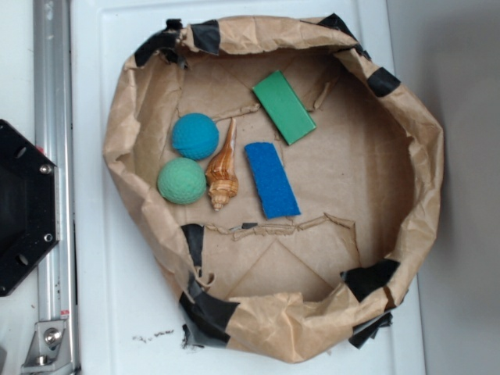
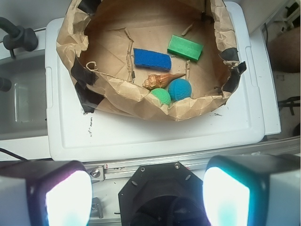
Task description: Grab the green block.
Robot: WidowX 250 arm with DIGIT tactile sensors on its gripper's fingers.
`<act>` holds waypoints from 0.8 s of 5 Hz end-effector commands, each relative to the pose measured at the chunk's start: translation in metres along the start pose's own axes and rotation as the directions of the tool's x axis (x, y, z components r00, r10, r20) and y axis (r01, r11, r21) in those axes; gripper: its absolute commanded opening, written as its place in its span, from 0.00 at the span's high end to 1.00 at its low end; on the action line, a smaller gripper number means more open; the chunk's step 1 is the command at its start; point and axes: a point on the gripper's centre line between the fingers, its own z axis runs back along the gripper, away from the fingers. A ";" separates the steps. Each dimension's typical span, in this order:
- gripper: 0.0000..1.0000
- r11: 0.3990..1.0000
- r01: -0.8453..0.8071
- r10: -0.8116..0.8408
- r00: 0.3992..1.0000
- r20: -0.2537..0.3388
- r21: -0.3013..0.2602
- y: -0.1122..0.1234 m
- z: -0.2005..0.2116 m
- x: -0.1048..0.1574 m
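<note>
Plainly, the green block [image 1: 284, 107] lies flat on the paper floor of the brown paper basket [image 1: 428, 156], and every place below is given relative to that block. It is a thin, matte, rectangular slab, set at a slant. I judge it light and fairly stiff, perhaps foam or painted wood, with a surface that should not slip much. Because it is so thin and lies flush on the paper, the best hold is probably across its short width near the middle, pads coming down on the two long edges.

The end effector [image 2: 146, 195] is spread wide: in the wrist view its two fingers [image 2: 51, 193] stand well apart at the bottom corners with nothing between them, far back from the block and outside the basket.

Just beside the block, on the side toward the basket's middle, lies the blue slab [image 1: 271, 179], close to it but apart. Beyond that lies a brown seashell [image 1: 222, 170], and farther still the blue ball [image 1: 194, 136] and green ball [image 1: 181, 180], touching or nearly so. None of these covers the block. A crumpled paper ridge [image 1: 323, 95] runs near the block's far long edge, and the basket's taped wall rises not far behind it; either could snag a descending finger.
</note>
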 end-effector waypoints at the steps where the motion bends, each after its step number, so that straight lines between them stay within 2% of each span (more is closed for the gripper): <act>1: 0.00 1.000 0.000 0.000 1.000 0.000 0.000 0.000 0.000 0.000; 2: 0.00 0.989 0.141 -0.141 0.990 -0.021 0.037 0.009 -0.023 0.037; 3: 0.00 0.979 0.205 -0.204 0.978 -0.032 0.014 0.029 -0.040 0.054; 4: 0.00 0.944 0.328 -0.327 0.945 -0.018 0.046 0.054 -0.072 0.078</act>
